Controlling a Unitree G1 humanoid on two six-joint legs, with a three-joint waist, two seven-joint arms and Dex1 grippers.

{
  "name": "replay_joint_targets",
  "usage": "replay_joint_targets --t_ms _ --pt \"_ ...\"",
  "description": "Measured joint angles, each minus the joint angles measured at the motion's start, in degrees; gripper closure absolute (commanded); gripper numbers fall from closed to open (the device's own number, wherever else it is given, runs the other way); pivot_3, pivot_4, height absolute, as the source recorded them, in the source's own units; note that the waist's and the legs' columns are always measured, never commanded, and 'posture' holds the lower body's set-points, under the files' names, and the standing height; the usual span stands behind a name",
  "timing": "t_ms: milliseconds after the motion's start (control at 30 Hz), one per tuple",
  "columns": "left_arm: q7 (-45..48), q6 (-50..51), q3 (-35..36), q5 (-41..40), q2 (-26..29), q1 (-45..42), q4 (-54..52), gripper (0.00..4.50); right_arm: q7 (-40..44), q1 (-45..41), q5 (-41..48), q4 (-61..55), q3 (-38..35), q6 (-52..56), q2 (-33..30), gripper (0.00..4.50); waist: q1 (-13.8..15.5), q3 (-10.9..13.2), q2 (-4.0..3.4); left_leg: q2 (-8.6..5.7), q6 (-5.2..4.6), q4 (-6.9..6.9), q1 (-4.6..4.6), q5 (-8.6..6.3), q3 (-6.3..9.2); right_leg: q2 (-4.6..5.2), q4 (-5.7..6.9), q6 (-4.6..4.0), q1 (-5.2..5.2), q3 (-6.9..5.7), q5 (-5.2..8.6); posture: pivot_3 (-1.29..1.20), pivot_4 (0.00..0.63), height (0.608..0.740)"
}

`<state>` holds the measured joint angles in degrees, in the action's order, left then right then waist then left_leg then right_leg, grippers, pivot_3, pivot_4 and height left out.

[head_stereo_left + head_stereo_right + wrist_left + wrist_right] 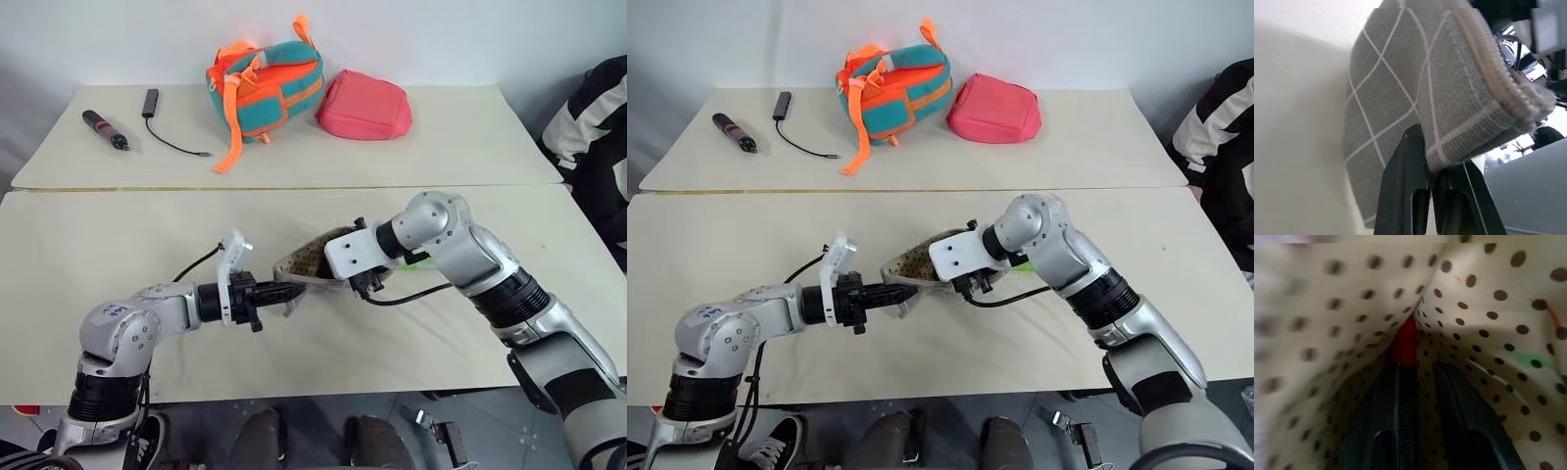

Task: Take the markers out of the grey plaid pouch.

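The grey plaid pouch (309, 262) hangs above the table's near half, its mouth open toward my right arm. My left gripper (1432, 161) is shut on the pouch's lower edge (1415, 88). My right gripper (1422, 364) reaches inside, among the dotted tan lining. A dark marker with a red end (1403, 342) lies between its fingers, against one finger, with a thin strip of lining showing before the other. In the head views the fingers are hidden in the pouch behind the white wrist housing (348, 257). A light green marker (419, 260) lies on the table behind my right wrist.
At the far side lie a teal-and-orange bag (265, 88), a pink-red pouch (364, 106), a dark pen with red bands (105, 129) and a black cable with a small box (150, 103). A person's striped sleeve (593, 127) shows at the right edge.
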<state>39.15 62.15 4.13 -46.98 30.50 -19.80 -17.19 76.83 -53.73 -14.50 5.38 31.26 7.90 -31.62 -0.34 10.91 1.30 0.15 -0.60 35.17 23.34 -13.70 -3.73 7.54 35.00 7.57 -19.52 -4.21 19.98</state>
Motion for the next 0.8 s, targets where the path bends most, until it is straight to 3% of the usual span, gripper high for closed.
replay_joint_targets --t_ms 800 --pt "-1.8 -0.9 -0.8 0.1 -0.4 0.2 -0.6 4.5 -5.4 -1.9 -10.0 7.0 3.0 -1.1 4.5 3.4 -1.2 0.0 0.01 -0.01 0.02 0.0 -0.06 0.02 0.01 -0.01 0.08 0.0 0.04 0.0 0.0 0.0 0.15 0.74"
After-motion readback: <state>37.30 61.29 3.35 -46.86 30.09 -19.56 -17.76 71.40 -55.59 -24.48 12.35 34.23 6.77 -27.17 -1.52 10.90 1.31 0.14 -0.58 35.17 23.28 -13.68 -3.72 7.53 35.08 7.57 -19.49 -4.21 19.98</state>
